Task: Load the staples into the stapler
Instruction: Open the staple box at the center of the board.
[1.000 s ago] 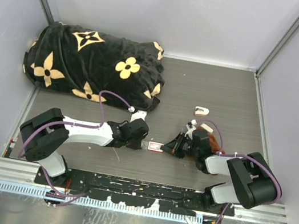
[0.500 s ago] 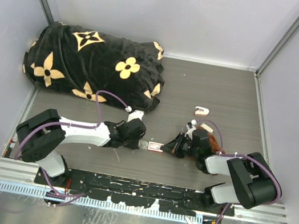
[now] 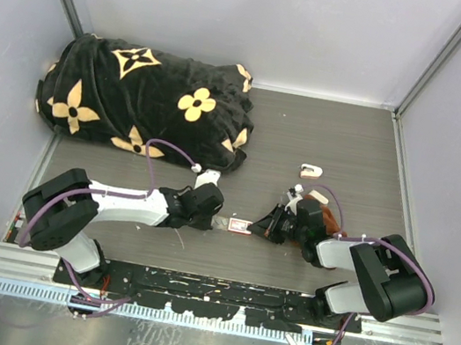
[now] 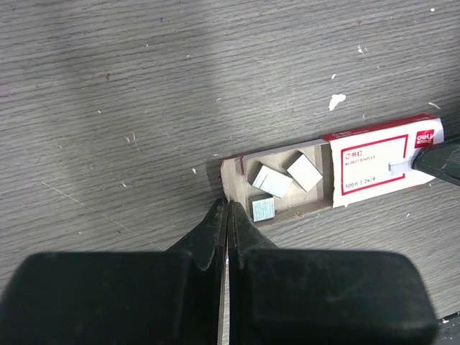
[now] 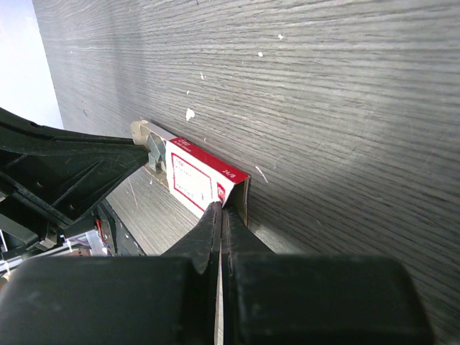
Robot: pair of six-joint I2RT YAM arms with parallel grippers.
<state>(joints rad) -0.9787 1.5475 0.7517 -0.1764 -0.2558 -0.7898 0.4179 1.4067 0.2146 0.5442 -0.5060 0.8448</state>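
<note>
L gripper (image 4: 224,210) shut, holding the near-left edge of the slid-out tray (image 4: 233,172). R gripper (image 5: 220,213) shut, holding box (image 4: 374,159) R end. Staples (image 4: 272,181) loose in tray. Stapler (image 3: 311,171) further back, well apart from arms and blanket (image 3: 149,100).

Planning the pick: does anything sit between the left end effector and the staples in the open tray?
Only the tray end wall, right at the shut left end effector; the staples beyond lie uncovered.
</note>
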